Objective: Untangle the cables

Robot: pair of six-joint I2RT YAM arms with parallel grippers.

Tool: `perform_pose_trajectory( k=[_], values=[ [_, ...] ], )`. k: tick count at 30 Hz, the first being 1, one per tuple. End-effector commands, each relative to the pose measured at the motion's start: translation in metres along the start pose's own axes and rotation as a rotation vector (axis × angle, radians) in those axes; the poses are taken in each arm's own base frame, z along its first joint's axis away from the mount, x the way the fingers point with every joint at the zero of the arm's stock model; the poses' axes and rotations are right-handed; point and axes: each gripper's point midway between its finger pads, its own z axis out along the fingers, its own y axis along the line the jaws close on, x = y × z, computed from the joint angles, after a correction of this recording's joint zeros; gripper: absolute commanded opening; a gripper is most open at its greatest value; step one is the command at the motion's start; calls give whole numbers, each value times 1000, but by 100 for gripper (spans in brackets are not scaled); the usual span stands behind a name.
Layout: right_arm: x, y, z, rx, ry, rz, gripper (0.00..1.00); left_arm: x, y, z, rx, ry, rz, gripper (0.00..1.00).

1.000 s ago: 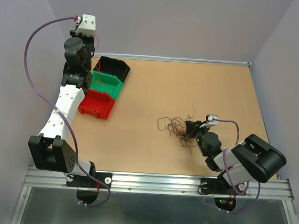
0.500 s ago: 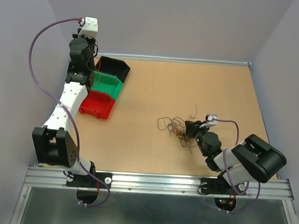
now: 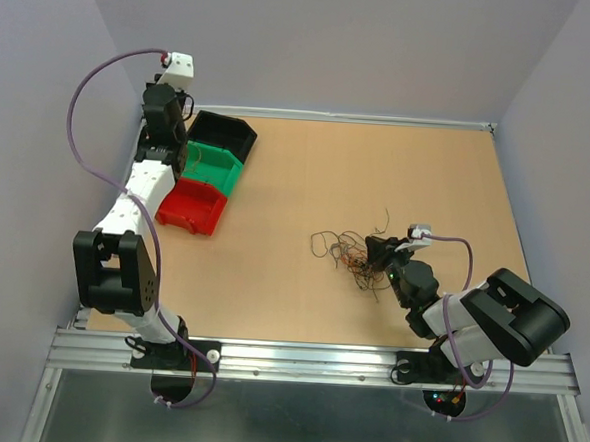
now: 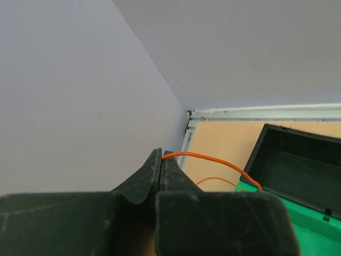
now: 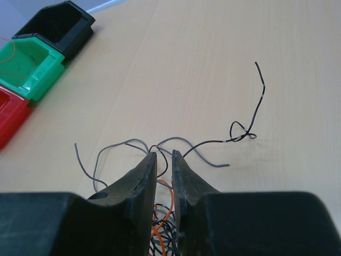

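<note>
I'm in a lab test cell: plain lilac walls [image 3: 336, 43], tan wood bench [image 3: 308, 172], aluminium mounting rail [image 3: 307, 360].

Black [image 3: 227, 134], green [image 3: 213, 165], red bins [image 3: 189, 208] touching

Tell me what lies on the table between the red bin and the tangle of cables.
Nothing: in the top external view, the stretch from the red bin to the cables is bare table.

Matt, pale wood-look worktop [image 3: 378, 166]; glossy plastic bins in black [image 3: 223, 134], green [image 3: 211, 166] and red [image 3: 192, 207]; thin, smooth plastic-sheathed wires [image 5: 213, 144]; scuffed matt black jaws.
</note>
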Motion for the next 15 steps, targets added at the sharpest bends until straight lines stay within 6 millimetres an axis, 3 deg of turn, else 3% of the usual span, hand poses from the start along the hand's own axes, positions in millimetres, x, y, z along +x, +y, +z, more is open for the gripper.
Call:
perform_pose_trajectory(
  k=[1,5,9,15],
  values=[
    [-26,8,-8,-48,-109,51,24,2,0,0,5,-37,42,0],
    [-23,7,-9,-47,-100,46,24,17,-12,-1,67,-23,117,0],
    [-22,7,-9,-47,-97,43,24,33,-39,-12,223,-33,209,0],
    [-22,9,-8,-61,-92,48,24,40,-69,-25,410,-34,295,0]
  ],
)
